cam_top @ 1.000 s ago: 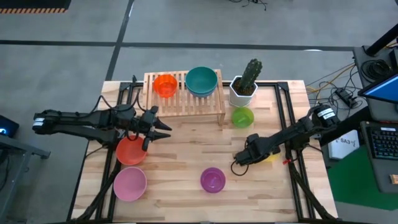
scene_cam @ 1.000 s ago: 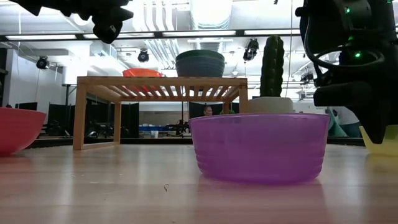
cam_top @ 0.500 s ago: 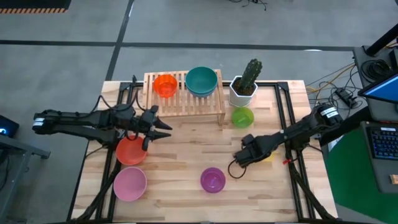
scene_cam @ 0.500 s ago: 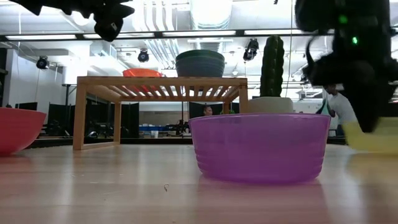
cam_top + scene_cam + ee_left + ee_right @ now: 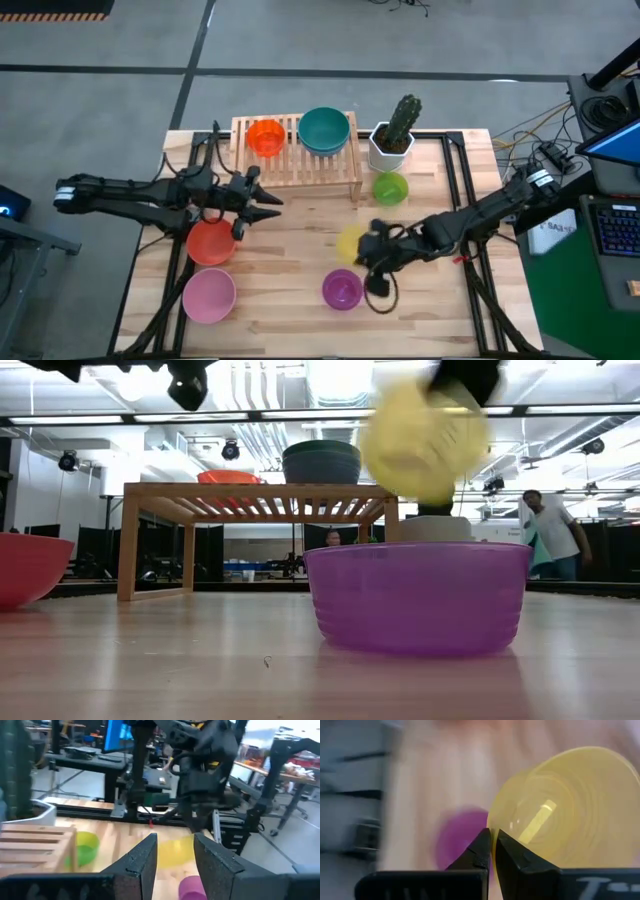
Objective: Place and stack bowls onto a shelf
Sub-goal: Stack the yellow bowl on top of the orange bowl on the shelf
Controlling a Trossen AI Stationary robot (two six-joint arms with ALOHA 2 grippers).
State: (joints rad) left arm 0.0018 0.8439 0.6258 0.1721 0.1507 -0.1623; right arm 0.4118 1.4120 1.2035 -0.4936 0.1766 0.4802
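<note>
Right gripper (image 5: 368, 247): fingers pinched narrow on the rim of the yellow bowl (image 5: 351, 241), which is lifted clear of the table (image 5: 300, 300) and tipped on its side; the right wrist view shows its ringed, translucent inside (image 5: 560, 815). In the high view the bowl hangs just at 12 o'clock of the purple bowl (image 5: 342, 289), which is ribbed, round and holds nothing.

Left gripper (image 5: 262, 202): fingers parted narrowly, holding nothing, above the table at 1 o'clock from the red bowl (image 5: 210, 242). The pink bowl (image 5: 208, 296) sits at 6 o'clock of the red one; both hold nothing.

Shelf (image 5: 296, 168): light wood, slatted top, at the far edge of the table. It carries an orange bowl (image 5: 265, 136) at its 9 o'clock end and a teal bowl (image 5: 324, 130) at centre-right.

Lime green bowl (image 5: 390, 188) sits on the table beside the shelf's 3 o'clock leg, at 6 o'clock of the white pot (image 5: 390, 150) with the cactus (image 5: 403, 120).
</note>
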